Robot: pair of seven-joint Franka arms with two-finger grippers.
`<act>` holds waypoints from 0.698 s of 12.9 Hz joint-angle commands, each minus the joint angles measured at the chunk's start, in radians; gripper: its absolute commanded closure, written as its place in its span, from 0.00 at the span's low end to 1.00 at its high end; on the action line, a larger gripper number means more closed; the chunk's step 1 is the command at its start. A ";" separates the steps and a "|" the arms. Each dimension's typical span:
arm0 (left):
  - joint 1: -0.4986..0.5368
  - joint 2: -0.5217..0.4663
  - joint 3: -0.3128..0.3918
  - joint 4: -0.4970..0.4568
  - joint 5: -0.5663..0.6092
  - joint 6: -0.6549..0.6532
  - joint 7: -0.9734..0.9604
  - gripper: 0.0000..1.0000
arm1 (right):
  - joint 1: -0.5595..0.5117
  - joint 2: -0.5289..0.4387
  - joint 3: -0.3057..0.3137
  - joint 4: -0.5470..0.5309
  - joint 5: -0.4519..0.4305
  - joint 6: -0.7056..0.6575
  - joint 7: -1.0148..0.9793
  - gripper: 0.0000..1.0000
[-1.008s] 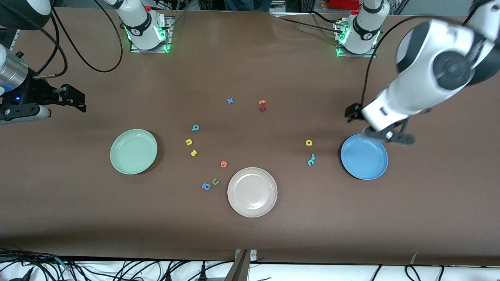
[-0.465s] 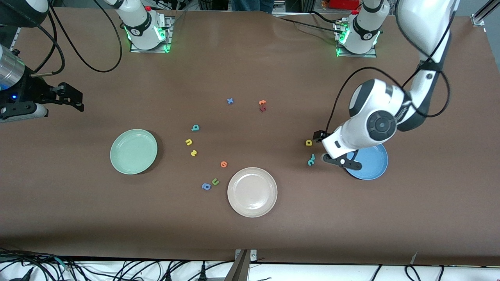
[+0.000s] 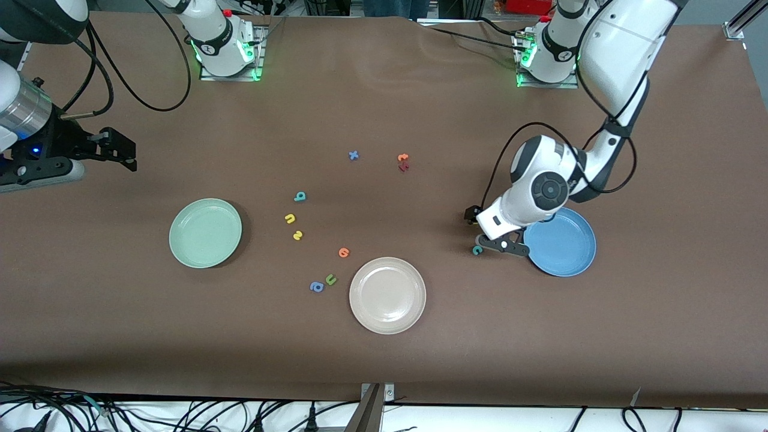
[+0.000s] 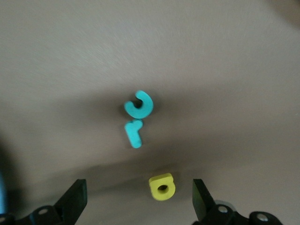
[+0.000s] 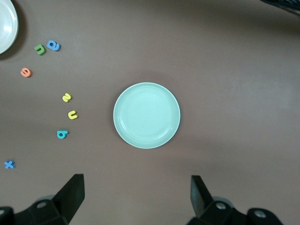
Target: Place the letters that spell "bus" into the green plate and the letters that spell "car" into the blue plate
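My left gripper [image 3: 483, 231] hangs open, low over the table beside the blue plate [image 3: 567, 246]. The yellow "a" [image 4: 162, 186] lies between its fingers [image 4: 75, 199], untouched; the front view hides it. The teal "r" [image 4: 134, 132] and teal "c" [image 4: 139, 104] lie just past it, touching each other; the "c" [image 3: 477, 250] shows in front. My right gripper [image 3: 117, 153] waits open over the table near the green plate [image 3: 205, 233]. The teal "b" [image 3: 300, 196], yellow "u" [image 3: 290, 218] and yellow "s" [image 3: 297, 235] lie mid-table.
A beige-white plate [image 3: 387, 295] sits nearer the front camera. An orange round letter [image 3: 344, 252], green "u" [image 3: 330, 279] and blue "a" [image 3: 317, 287] lie beside it. A blue "x" [image 3: 353, 155] and stacked orange and dark red letters [image 3: 403, 162] lie farther back.
My left arm has swung down from above the blue plate's edge to the letters beside it, now covering the yellow "a" in front. The right gripper has barely shifted.
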 commanded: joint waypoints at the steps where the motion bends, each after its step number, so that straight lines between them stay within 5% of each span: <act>1: -0.036 0.023 0.003 -0.003 -0.018 0.042 -0.050 0.06 | 0.004 -0.007 0.006 -0.028 -0.015 -0.014 -0.014 0.00; 3: -0.036 0.023 0.003 -0.011 -0.016 0.042 -0.051 0.17 | 0.003 0.013 0.038 -0.048 -0.017 0.011 -0.012 0.00; 5: -0.035 0.023 0.003 -0.018 -0.013 0.042 -0.051 0.44 | 0.001 0.026 0.070 -0.121 -0.017 0.147 -0.020 0.00; 9: -0.035 0.038 0.003 -0.028 -0.012 0.042 -0.058 0.80 | 0.001 0.062 0.176 -0.301 -0.037 0.469 -0.029 0.00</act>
